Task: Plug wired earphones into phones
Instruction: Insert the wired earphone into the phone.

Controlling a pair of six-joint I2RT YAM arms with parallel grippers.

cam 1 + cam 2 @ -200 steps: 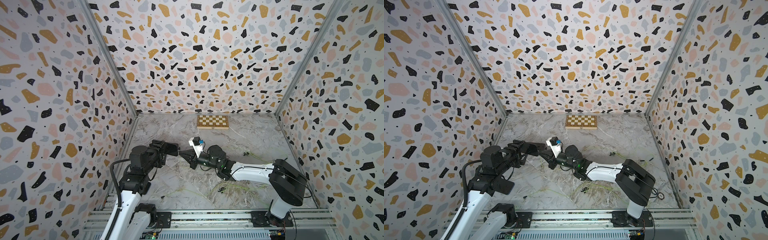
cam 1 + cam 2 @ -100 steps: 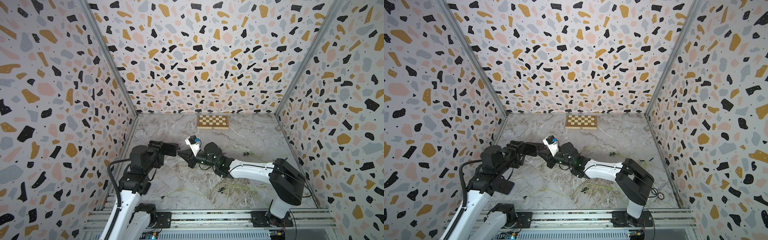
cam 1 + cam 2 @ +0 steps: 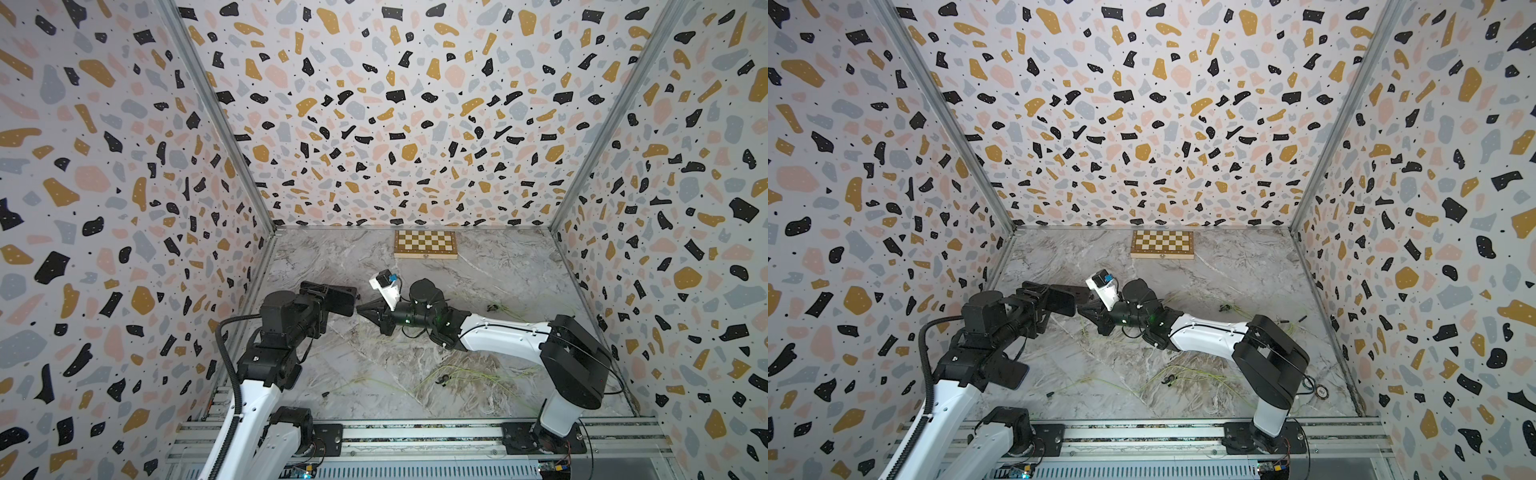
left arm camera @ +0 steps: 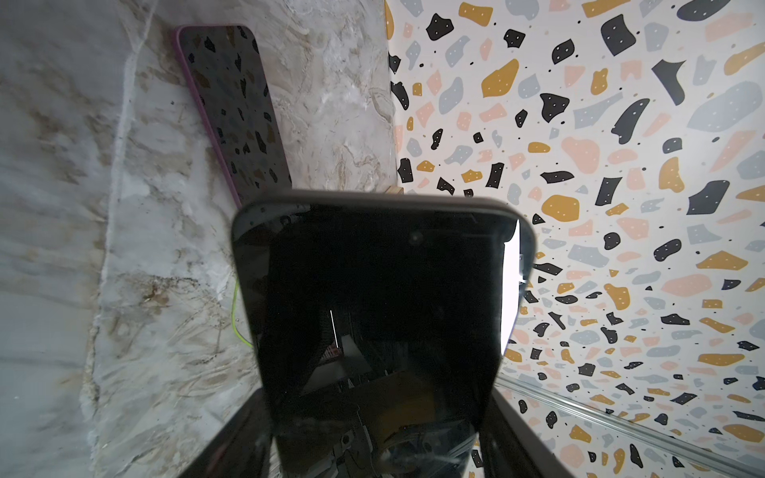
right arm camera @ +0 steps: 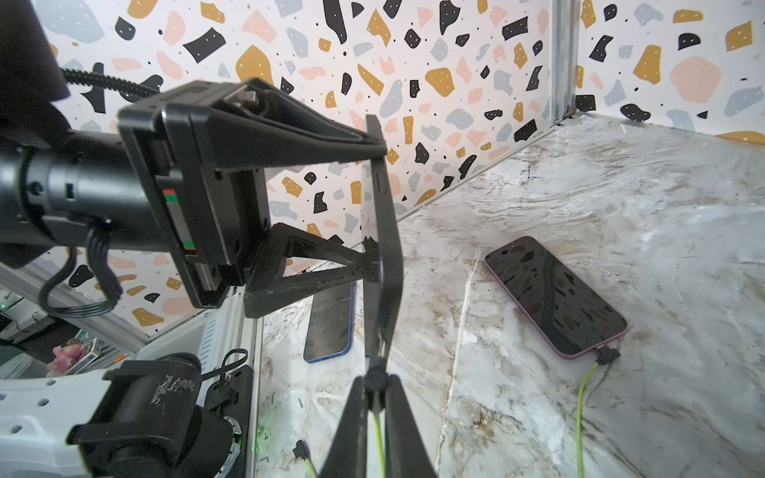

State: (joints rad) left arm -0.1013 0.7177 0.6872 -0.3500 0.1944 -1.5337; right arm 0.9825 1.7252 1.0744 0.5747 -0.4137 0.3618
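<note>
- Black phone (image 5: 385,207) is held off the worktop (image 5: 579,186), towards its left edge, port end at the plug (image 5: 376,378)
- Left fingers (image 5: 318,265) clamp it on edge, steadying it for insertion
- Right fingers (image 5: 352,418) pinch together on the plug, green cable (image 5: 377,434) trailing
- Purple-cased phone (image 5: 556,296) lies flat, already plugged

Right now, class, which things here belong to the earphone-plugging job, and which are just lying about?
Job: phone in the left hand; plug pinched in the right hand; pink-edged phone, cable already in; blue-edged phone; loose earphones.
Lying about: chessboard.
</note>
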